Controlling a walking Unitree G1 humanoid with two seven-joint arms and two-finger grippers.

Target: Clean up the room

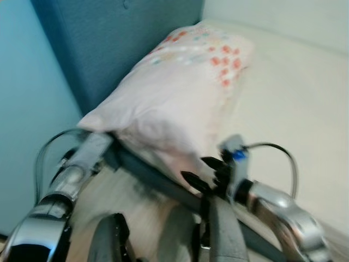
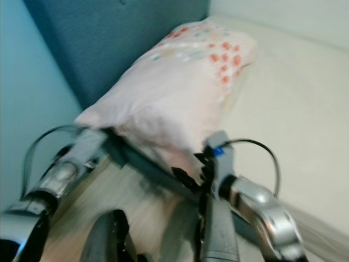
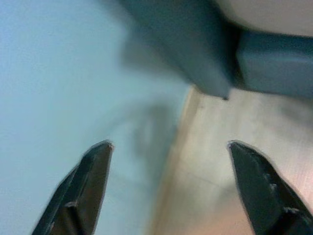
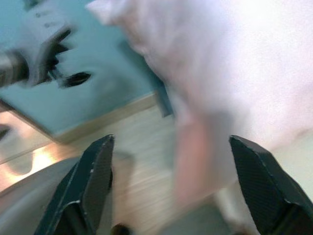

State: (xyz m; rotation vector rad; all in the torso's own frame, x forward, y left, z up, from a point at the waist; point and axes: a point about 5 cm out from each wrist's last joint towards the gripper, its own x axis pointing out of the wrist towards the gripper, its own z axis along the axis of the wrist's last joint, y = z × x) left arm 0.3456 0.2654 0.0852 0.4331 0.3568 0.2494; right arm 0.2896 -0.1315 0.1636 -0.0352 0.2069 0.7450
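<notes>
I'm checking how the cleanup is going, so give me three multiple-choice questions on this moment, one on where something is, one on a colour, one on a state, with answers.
1. Where does the pillow lie?
A. on the floor
B. on the bed against the headboard
C. in the right pincer

2. What colour is the headboard?
A. dark blue
B. red
C. white

3. How do the fingers of the right pincer stand?
A. shut on the pillow
B. shut on nothing
C. spread open

Answers: 1 B, the pillow rests on the mattress with its end at the headboard. 2 A, the upholstered panel is dark blue. 3 C, the right wrist view shows both fingers wide apart with the pillow ahead.
</notes>
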